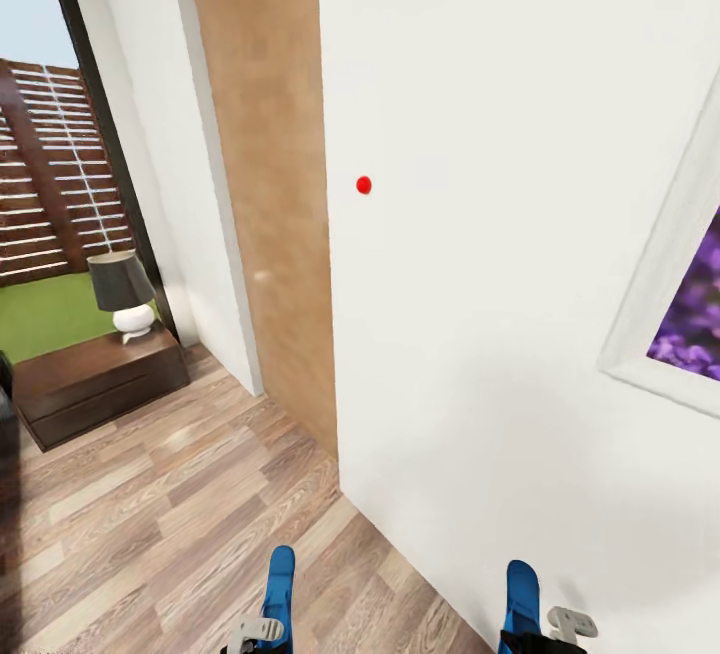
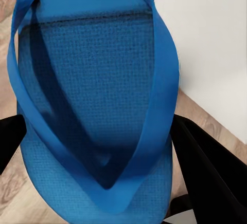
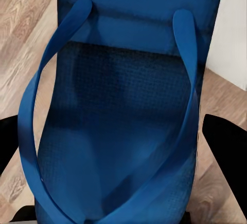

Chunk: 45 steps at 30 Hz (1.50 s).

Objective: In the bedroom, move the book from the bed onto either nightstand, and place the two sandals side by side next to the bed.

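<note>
Blue rubber sits nearest: at the bottom edge of the head view the left sandal [image 1: 280, 589] stands up from the left gripper [image 1: 262, 629], and the right sandal [image 1: 520, 596] from the right gripper [image 1: 545, 634], each edge-on and well apart from the other. In the left wrist view that sandal [image 2: 92, 95] lies between two black fingers [image 2: 206, 167] set at either edge of its sole, so the left gripper [image 2: 98, 183] is pinching the sandal across its width. In the right wrist view the other sandal [image 3: 123, 121] is flanked the same way by black fingers [image 3: 226, 142] against its sides, the right gripper [image 3: 113, 183] clamped on it, straps facing the camera.

Under both runs the wood-plank floor [image 1: 150, 524]. Directly ahead of the arms a white wall [image 1: 500, 234] stands very close, its corner coming down to the floor between the two sandals. A white-framed picture [image 1: 680, 314] with purple flowers hangs on it at the right. Beyond the corner a plain brown door [image 1: 265, 204] follows. Farther off at the left a dark brown nightstand [image 1: 95, 384] stands on the floor with a lamp [image 1: 125, 299] on its top, dark shade over a white base. Behind that a dark-framed window [image 1: 40, 184] shows grass and a slatted fence.
</note>
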{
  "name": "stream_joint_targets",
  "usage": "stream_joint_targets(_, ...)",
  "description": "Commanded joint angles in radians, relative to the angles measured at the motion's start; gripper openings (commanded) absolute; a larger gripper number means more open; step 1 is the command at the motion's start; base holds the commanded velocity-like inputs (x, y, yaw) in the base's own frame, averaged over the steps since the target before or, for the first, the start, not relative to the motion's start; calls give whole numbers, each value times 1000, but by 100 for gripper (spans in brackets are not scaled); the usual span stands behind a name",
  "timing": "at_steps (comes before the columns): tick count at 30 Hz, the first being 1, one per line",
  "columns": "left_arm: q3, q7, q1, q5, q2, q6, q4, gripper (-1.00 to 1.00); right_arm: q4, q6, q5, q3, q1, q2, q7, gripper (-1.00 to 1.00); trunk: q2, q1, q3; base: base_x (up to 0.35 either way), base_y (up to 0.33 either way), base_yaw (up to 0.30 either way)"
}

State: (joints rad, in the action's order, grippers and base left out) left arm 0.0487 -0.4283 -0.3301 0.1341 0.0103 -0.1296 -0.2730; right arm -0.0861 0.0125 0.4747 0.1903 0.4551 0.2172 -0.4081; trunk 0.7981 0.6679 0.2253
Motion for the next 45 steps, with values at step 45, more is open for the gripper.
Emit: stream_joint_targets(45,5,-3,-1,10,0,-2,1,-100,0,1,10,8,1,1,-2,-100,1,1,1,80,-19,292)
